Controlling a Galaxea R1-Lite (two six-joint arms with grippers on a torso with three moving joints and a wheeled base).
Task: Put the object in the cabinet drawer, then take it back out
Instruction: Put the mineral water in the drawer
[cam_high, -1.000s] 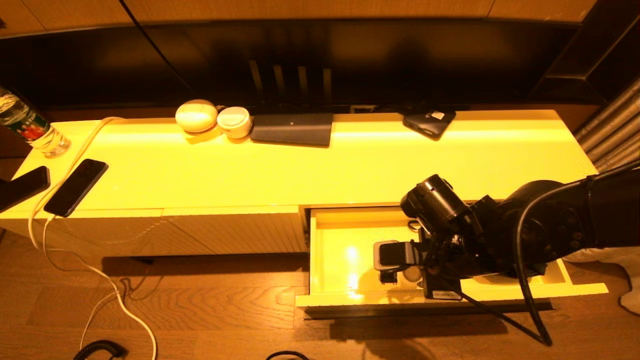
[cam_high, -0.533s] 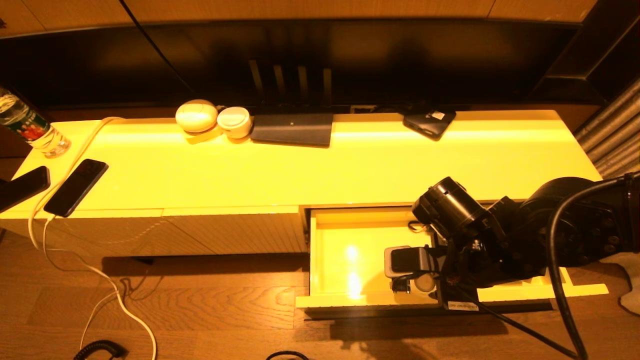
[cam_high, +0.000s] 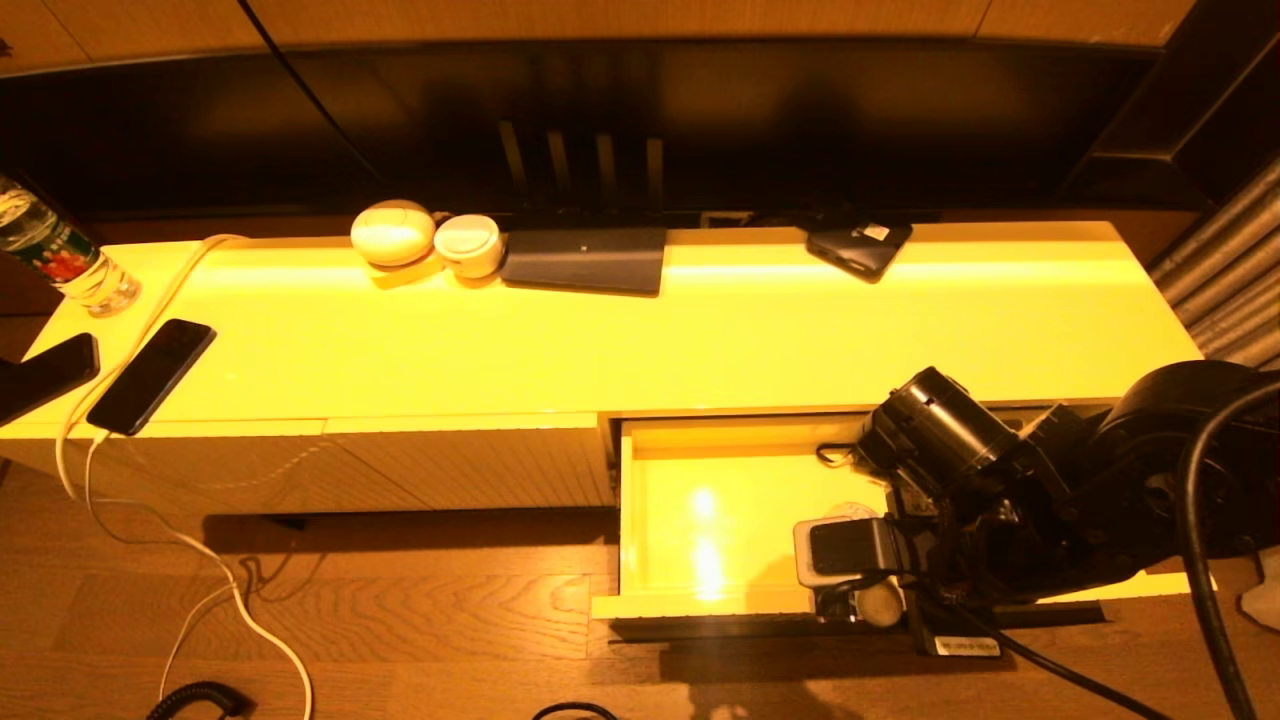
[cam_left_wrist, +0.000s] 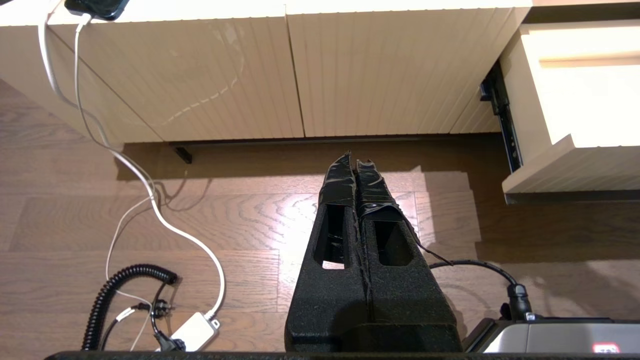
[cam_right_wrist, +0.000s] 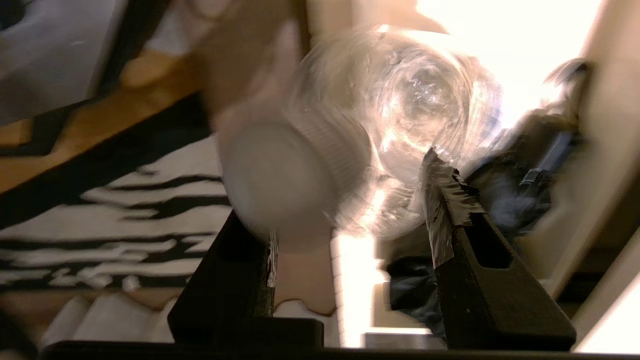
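The cabinet drawer (cam_left_wrist: 565, 172) shows a cream, finely ribbed front and a glossy pale inside; the clear plastic bottle (cam_right_wrist: 400, 115) at the right wrist frame's centre has a white ribbed cap; the floor (cam_left_wrist: 240, 220) is brown wood grain; both grippers' fingers (cam_left_wrist: 345, 210) are black.

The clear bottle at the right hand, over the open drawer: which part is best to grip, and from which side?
Probably the shoulder of the clear bottle, just behind its white cap. It is round there, so the right hand can put one finger on each side, as its fingers do now. Come from above: the cabinet drawer is open only at the top. The left hand hangs idle over the floor.
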